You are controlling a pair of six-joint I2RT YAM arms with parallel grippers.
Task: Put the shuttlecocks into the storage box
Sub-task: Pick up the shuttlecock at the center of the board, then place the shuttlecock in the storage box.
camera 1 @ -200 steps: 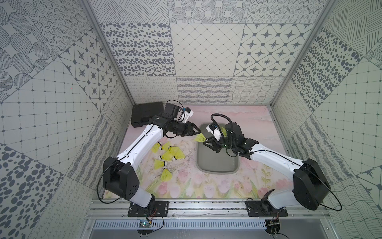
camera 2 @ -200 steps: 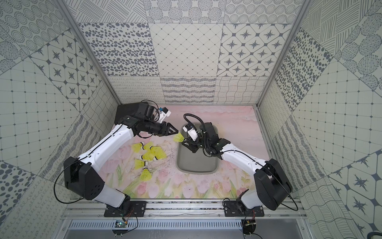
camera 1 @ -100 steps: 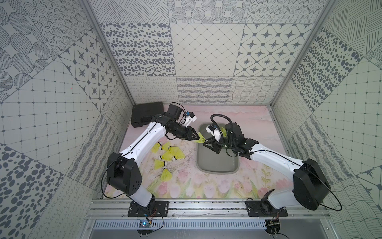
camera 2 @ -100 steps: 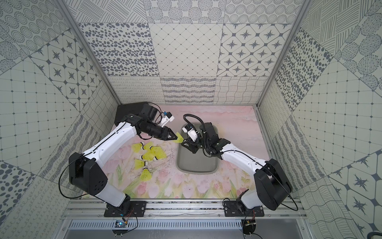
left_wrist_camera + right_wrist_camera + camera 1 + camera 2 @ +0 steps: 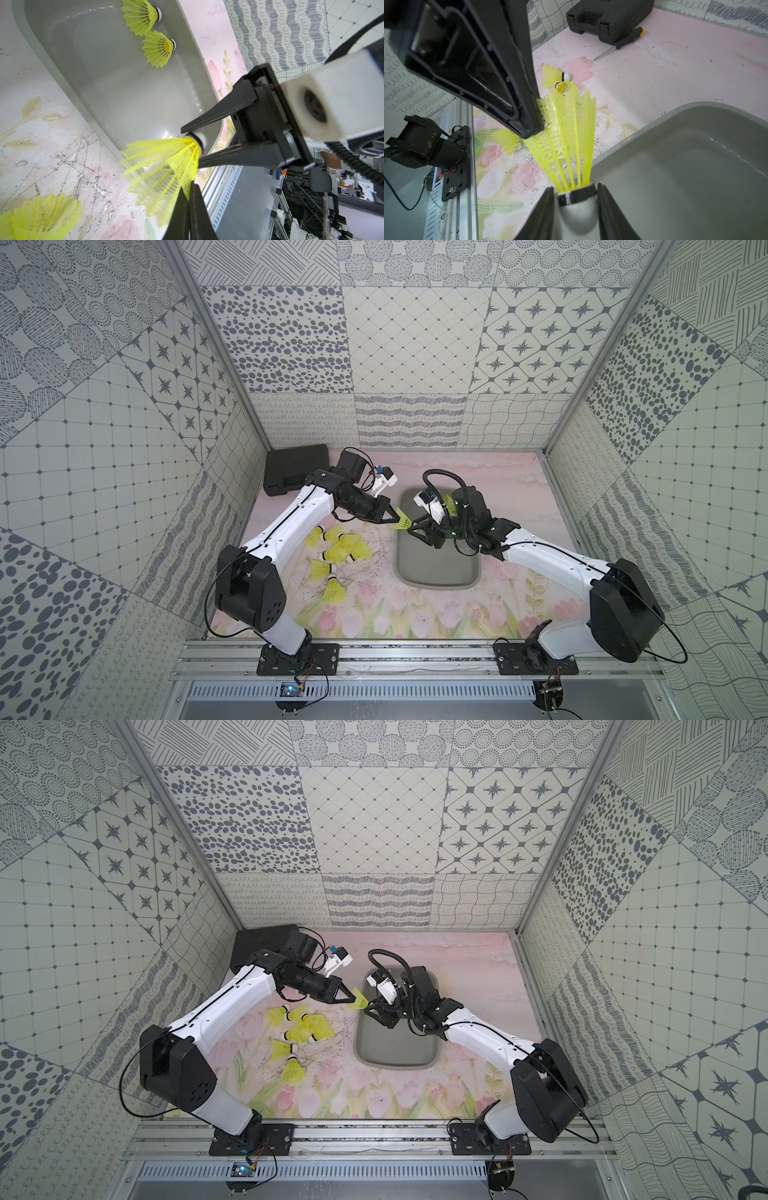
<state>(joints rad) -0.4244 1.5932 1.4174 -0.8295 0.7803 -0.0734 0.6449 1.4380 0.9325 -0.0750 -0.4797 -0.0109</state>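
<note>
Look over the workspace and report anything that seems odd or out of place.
One shuttlecock hangs in mid-air, the left gripper pinching its skirt while the right gripper straddles its white tip. A stray screwdriver lies by the black case.

Bright, even, diffuse light fills both top views (it seems to fall from overhead), and shadows on the mat (image 5: 374, 614) beside the storage box (image 5: 436, 572) are faint and soft. Both are sharp, though the walls (image 5: 124, 448) far from the box bend with wide-angle distortion. In the left wrist view, white glare streaks lie on the box's glossy floor, and the shuttlecock (image 5: 162, 166) over its rim is smeared. In the right wrist view a pale reflection crosses the box floor, and the shuttlecock's white tip is soft.
</note>
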